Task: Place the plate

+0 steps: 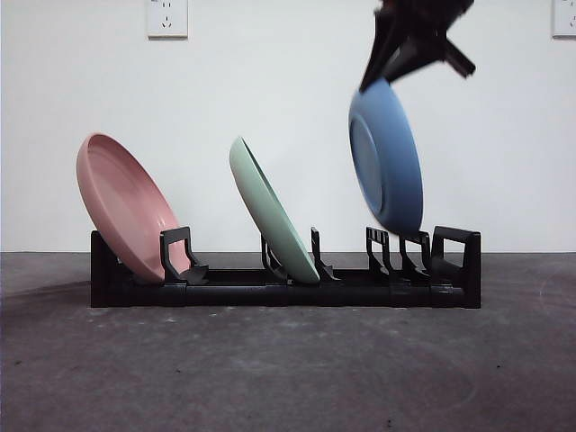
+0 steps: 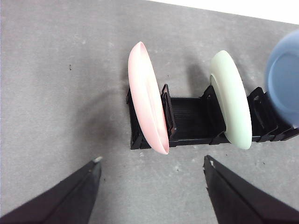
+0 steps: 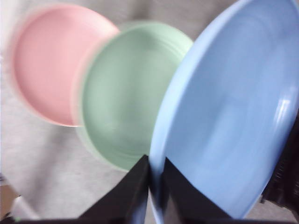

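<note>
One blue plate (image 1: 387, 166), round, glossy, near-upright on edge over rack (image 1: 286, 290), rim clenched in right gripper (image 1: 385, 79) jaws.

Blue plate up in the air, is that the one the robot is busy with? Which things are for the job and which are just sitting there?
For the job:
- blue plate, pinched at its rim by the right gripper
- black rack, which it hangs over

Just sitting there:
- pink plate, already in the rack
- green plate, already in the rack
- left gripper, open, holding nothing
</note>
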